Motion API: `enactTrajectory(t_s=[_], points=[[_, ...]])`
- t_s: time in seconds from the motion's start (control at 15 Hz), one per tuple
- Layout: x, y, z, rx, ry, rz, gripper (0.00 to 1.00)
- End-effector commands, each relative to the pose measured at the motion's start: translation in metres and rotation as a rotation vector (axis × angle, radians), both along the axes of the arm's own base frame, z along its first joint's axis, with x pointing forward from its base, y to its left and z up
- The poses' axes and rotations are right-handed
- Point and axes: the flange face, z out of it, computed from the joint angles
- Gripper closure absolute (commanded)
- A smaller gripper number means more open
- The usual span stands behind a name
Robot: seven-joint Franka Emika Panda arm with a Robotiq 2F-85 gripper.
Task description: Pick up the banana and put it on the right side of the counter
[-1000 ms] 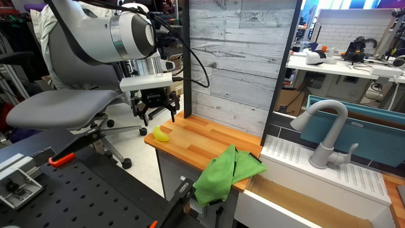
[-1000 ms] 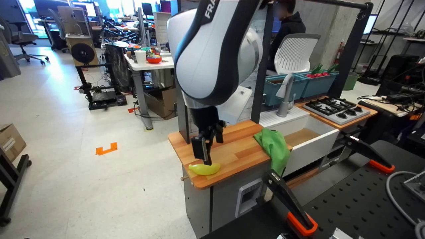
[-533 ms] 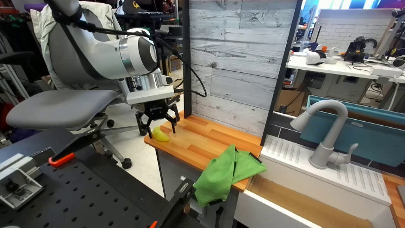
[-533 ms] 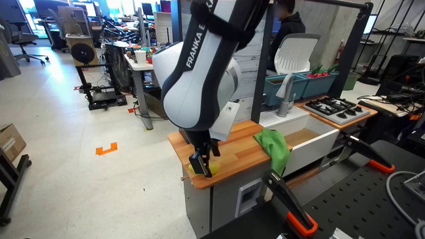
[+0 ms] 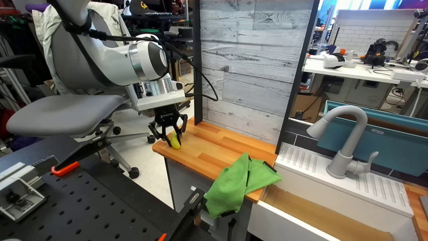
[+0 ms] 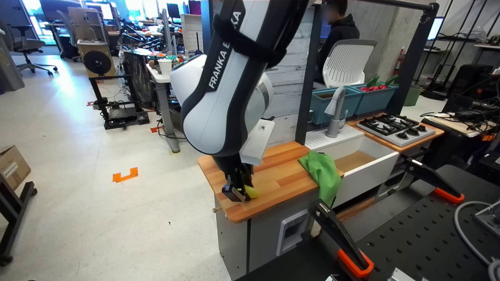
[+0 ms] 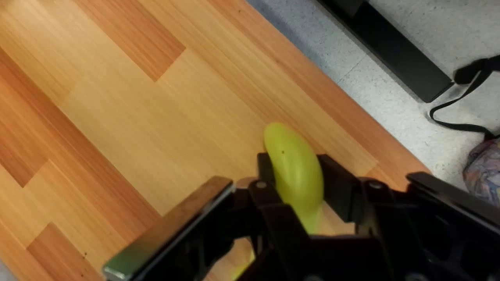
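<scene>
The yellow-green banana (image 7: 293, 166) lies at the outer end of the wooden counter (image 5: 214, 147), close to the edge. My gripper (image 7: 297, 171) has come down over it, and its two fingers press on the banana from both sides in the wrist view. One rounded end sticks out past the fingertips, while the gripper body covers part of the other end. In both exterior views the banana (image 6: 252, 192) shows between the black fingers, low against the counter top; whether it touches the wood there cannot be told. The arm covers part of it.
A green cloth (image 5: 239, 184) hangs over the counter's front edge beside the white sink (image 5: 301, 201) with its grey faucet (image 5: 347, 147). Behind the counter rises a grey plank panel (image 5: 247, 67). A black perforated table (image 5: 83, 201) with clamps stands in front.
My gripper has come down to the counter and its fingers have closed from wide apart onto the banana. The banana has turned and shifted slightly between them.
</scene>
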Motion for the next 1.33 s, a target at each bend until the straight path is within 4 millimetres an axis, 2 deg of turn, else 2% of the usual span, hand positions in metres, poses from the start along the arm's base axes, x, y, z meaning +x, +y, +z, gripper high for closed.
enactTrajectory(t_s=[0.0,0.4,0.67,0.8,1.0,1.27], points=[[0.010,-0.001,0.000,-0.028,-0.015,0.024,0.92],[0.014,-0.012,0.022,0.002,-0.044,0.013,0.93],[0.028,-0.038,0.054,0.048,-0.090,-0.027,0.93],[0.040,-0.060,0.071,0.077,-0.111,-0.056,0.93],[0.061,-0.103,0.091,0.110,-0.118,-0.111,0.93],[0.079,-0.163,0.097,0.164,-0.093,-0.191,0.93]])
